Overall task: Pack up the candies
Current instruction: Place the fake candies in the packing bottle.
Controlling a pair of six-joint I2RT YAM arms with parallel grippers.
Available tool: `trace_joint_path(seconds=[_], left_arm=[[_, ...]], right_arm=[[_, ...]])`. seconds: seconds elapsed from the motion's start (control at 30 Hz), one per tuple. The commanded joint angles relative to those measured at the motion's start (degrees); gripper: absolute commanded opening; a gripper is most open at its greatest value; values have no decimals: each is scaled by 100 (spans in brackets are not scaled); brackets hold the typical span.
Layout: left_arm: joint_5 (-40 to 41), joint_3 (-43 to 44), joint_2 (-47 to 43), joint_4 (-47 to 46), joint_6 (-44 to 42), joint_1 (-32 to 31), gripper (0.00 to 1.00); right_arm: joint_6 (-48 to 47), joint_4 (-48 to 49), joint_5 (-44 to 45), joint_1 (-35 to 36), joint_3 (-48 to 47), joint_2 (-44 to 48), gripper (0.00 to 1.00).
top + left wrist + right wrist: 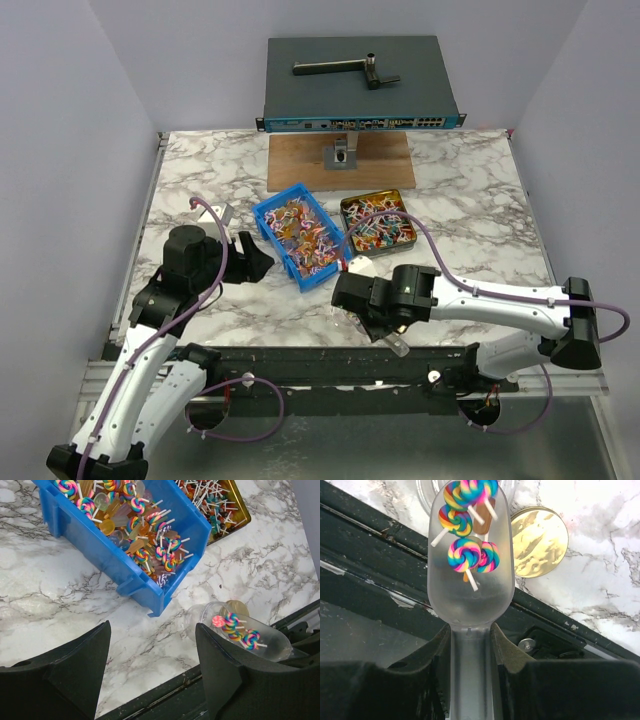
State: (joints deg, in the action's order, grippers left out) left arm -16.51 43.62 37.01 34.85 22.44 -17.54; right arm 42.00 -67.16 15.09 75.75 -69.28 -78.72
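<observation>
Marbled white-and-grey table [470, 190] under us, plain pale walls around it. At the back we see a flat dark metal box [360, 85] with a row of ports, set over a wooden board [300, 160]; its front print is too small to read.

Mid-table we have a blue plastic bin [95, 545], rectangular and set at an angle. It is heaped with the candies [145, 525]: glossy rainbow swirls on thin white sticks, mixed with flat amber pieces. Just beside it on the right sits a shallow gold metal tin [240, 515], also full of sticks and colour.

Over to the right gripper [471, 647]: its 2 dark fingers pinch the handle of a frosted clear plastic scoop [470, 595]. We count at least 4 swirl candies lying in its rounded bowl. Beyond the scoop's tip we see a clear round container rim [425, 492]. Next to that, a shiny round gold lid [540, 542] lies flat on the marble near the table's front edge.

And the left gripper [152, 635] hovers off the bin's near corner, its 2 matte black fingers spread wide over bare marble.
</observation>
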Motion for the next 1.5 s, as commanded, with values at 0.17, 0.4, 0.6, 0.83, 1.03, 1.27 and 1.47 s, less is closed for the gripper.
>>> trace_joint_path(seconds=[0.17,0.4,0.6,0.83,1.03,1.27,1.47], left_arm=[[12,-27,-154,-27,-38,-173,71],[74,-29,-184,-7,-46,-248,71],[122,-37,-200,1,-42,-293,71],[128,-37,-175,12,-46,-311,71],[111,-28,-121,5,-38,-311,71],[129,-29,-98,8,-38,-311,71],[179,-37,-133,20,-37,-311,71]], right_arm=[[-253,-203,-622,-330,-249,-207,1],[-401,-400,-827,-570,-353,-275,1],[-455,-606,-1029,-714,-468,-252,1],[-464,-786,-1386,-889,-567,-20,1],[-532,-863,-1347,-1011,-1036,62,1],[-934,-752,-1090,-1129,-1662,-362,1],[-1382,-362,-957,-1349,-2030,-768,1]])
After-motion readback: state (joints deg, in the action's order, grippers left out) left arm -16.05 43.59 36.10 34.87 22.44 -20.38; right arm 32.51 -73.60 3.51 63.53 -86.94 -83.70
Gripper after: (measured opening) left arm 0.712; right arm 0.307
